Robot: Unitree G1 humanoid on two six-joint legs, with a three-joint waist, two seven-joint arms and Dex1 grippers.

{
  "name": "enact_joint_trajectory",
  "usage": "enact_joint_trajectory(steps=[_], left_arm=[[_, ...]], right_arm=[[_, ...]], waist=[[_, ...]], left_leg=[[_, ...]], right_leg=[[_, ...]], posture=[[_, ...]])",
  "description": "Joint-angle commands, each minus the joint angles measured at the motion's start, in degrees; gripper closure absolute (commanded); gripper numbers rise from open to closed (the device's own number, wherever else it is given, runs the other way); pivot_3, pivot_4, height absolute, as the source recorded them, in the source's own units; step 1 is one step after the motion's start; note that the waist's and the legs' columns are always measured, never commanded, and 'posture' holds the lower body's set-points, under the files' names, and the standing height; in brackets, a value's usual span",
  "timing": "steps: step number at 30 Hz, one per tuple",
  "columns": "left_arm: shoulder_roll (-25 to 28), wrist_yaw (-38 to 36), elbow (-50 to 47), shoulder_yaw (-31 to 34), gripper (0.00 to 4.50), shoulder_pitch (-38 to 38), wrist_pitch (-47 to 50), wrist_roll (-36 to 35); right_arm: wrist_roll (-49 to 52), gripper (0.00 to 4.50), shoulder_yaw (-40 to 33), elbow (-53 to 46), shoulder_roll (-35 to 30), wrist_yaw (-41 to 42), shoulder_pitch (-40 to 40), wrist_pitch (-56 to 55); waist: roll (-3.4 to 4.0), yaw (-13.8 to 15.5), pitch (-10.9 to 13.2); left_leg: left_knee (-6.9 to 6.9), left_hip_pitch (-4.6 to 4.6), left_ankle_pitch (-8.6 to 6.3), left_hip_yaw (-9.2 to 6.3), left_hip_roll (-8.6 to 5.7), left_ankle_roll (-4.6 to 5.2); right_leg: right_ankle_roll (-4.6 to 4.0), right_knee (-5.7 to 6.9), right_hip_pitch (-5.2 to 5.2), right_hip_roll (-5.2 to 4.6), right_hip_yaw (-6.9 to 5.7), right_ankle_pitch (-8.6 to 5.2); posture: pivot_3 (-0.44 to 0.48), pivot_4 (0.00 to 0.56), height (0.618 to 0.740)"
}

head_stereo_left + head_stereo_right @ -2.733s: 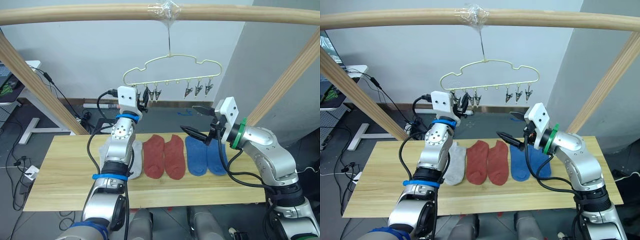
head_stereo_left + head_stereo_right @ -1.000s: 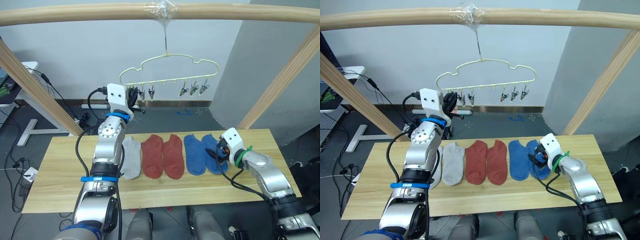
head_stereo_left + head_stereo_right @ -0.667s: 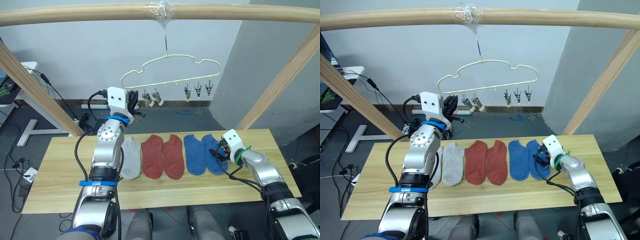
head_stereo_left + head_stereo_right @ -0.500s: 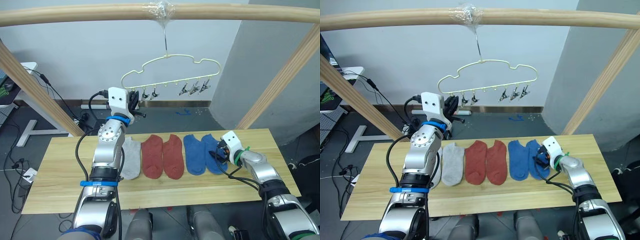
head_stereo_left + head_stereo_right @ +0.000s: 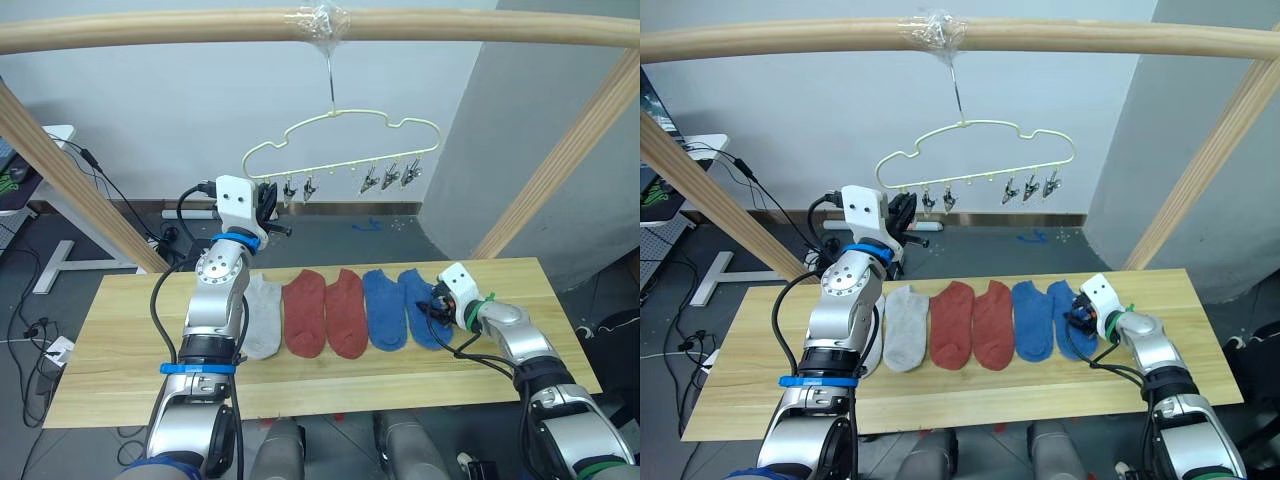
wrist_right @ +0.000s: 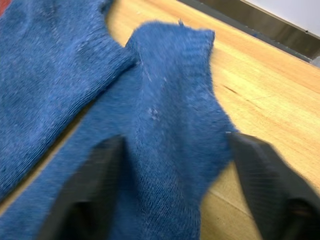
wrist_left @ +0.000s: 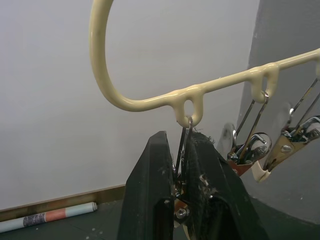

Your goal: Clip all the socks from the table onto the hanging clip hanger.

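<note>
Writing: none legible on any item.
Left claw (image 7: 182,200): raised at the hanger's left end, its black, scuffed fingers (image 7: 150,200) pressed together on the leftmost clip (image 7: 181,150), which hangs from a small loop of the wire.
Right claw (image 6: 175,200): low on the tabletop, fingers spread apart either side of the rightmost blue sock (image 6: 165,150), whose ribbed knit cuff lies beyond the fingertips.
Hanger (image 5: 340,135): thin pale-yellow coated wire, cloud-shaped outline, hooked on a round wooden bar (image 5: 150,28) under a wad of clear tape; small metal clips (image 5: 385,176) dangle in a row, well above the right claw.
Socks (image 5: 325,310): soft knit, flat, side by side between the two arms; grey (image 5: 262,315), two rust red, two blue.
Tabletop (image 5: 120,350): light yellowish wood planks, smooth.
</note>
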Motion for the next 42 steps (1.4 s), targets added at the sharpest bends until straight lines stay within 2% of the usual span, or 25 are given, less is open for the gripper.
enact_joint_trajectory(steps=[1, 6, 7, 13, 15, 16, 19, 23, 27, 29, 36, 42], left_arm=[[0.39, 0.03, -2.2, 0.12, 4.42, -0.26, -0.11, -0.06], [0.68, -0.64, -2.36, 0.35, 4.42, -0.01, 0.23, -0.49], [0.67, -1.06, -2.58, 0.69, 4.42, 0.08, 1.01, -1.24], [1.27, -4.08, -4.06, 2.59, 4.42, 0.07, 8.5, -7.03], [0.47, -4.54, -4.89, 5.13, 4.42, -0.76, 15.6, -12.93], [0.22, -4.92, -5.61, 7.06, 4.42, -1.21, 22.06, -17.91], [0.51, -4.96, -7.78, 12.54, 4.42, -2.31, 37.67, -30.81], [1.36, -2.89, -9.74, 15.77, 4.42, -3.27, 46.45, -37.83], [-0.65, 2.15, -11.69, 21.0, 4.42, -5.06, 55.71, -49.65], [-1.51, 4.3, -11.86, 22.34, 4.42, -5.5, 57.14, -52.3], [-3.53, 9.11, -12.94, 23.71, 4.42, -5.45, 59.58, -60.62], [-2.17, 10.1, -14.62, 22.98, 4.42, -3.19, 61.89, -65.02]], right_arm=[[-1.18, 2.64, 0.54, 0.48, -1.0, 1.0, 2.35, 1.3], [1.11, 4.37, -1.95, -2.71, -2.15, 2.27, 4.88, 3.13], [1.4, 4.44, -2.36, -4.22, -2.78, 2.65, 5.86, 3.07], [4.62, 4.44, -4.11, -17.26, -6.02, 6.99, 11.8, 5.41], [8.67, 4.44, -4.98, -26.13, -6.43, 9.44, 14.01, 10.88], [12.09, 4.44, -4.89, -33.47, -6.5, 10.79, 15.26, 15.76], [21.91, 4.44, -5.47, -50.63, -2.41, 8.0, 15.92, 30.24], [25.62, 4.44, -3.64, -58.7, 2.12, 3.25, 14.76, 38.67], [26.78, 4.44, 0.96, -61.42, 10.71, -2.77, 11.8, 42.45], [26.07, 4.44, 2.17, -60.28, 13.02, -4.5, 10.75, 42.52], [27.13, 4.44, 3.37, -59.36, 15.7, -6.49, 7.92, 42.53], [28.9, 4.44, 1.91, -60.88, 14.51, -6.62, 6.86, 43.62]], waist=[[0.0, 0.0, 0.0], [0.0, 0.09, 0.0], [0.0, 0.13, 0.0], [0.0, 0.21, 0.0], [0.01, -0.17, 0.0], [0.02, -0.29, 0.02], [0.06, -0.99, 0.04], [0.05, -0.94, 0.03], [0.03, -0.65, 0.04], [0.03, -0.28, 0.04], [0.01, 0.69, 0.05], [0.02, 0.78, 0.05]], left_leg=[[0.0, 0.0, 0.0, 0.0, 0.0, 0.0], [0.01, 0.01, 0.0, -0.01, 0.0, 0.0], [0.01, 0.0, 0.0, -0.01, 0.0, 0.0], [0.01, -0.02, -0.01, 0.01, -0.01, 0.0], [0.02, 0.0, 0.0, 0.02, 0.0, 0.0], [0.02, 0.02, 0.0, 0.02, 0.02, 0.0], [0.03, 0.04, 0.0, -0.01, 0.06, 0.01], [0.04, 0.07, 0.01, -0.05, 0.06, 0.02], [0.03, 0.0, 0.0, -0.05, 0.06, 0.01], [0.02, -0.08, 0.0, -0.1, 0.06, 0.01], [0.04, -0.23, 0.0, -0.11, 0.01, -0.02], [0.04, -0.27, 0.0, -0.13, 0.02, -0.03]], right_leg=[[0.0, 0.0, 0.0, 0.0, 0.0, 0.0], [0.0, 0.0, 0.01, 0.0, 0.0, 0.0], [0.01, 0.0, 0.01, 0.0, 0.0, 0.0], [0.01, -0.01, 0.0, 0.0, 0.02, 0.0], [0.02, 0.04, -0.02, 0.0, 0.04, 0.0], [0.02, 0.07, -0.02, 0.01, 0.04, 0.0], [0.02, 0.16, -0.04, 0.07, 0.03, -0.01], [0.03, 0.16, 0.0, 0.09, 0.01, -0.01], [0.01, 0.09, -0.06, 0.07, 0.01, -0.01], [0.01, 0.09, -0.13, 0.07, -0.03, -0.01], [0.0, -0.02, -0.17, 0.01, -0.06, -0.01], [0.0, -0.01, -0.23, 0.02, -0.08, 0.0]], posture=[[0.028, 0.22, 0.74], [0.03, 0.222, 0.74], [0.03, 0.222, 0.74], [0.03, 0.222, 0.74], [0.03, 0.222, 0.74], [0.04, 0.229, 0.74], [0.033, 0.231, 0.74], [0.033, 0.231, 0.74], [0.025, 0.231, 0.74], [0.025, 0.231, 0.74], [0.024, 0.22, 0.74], [0.012, 0.216, 0.74]])
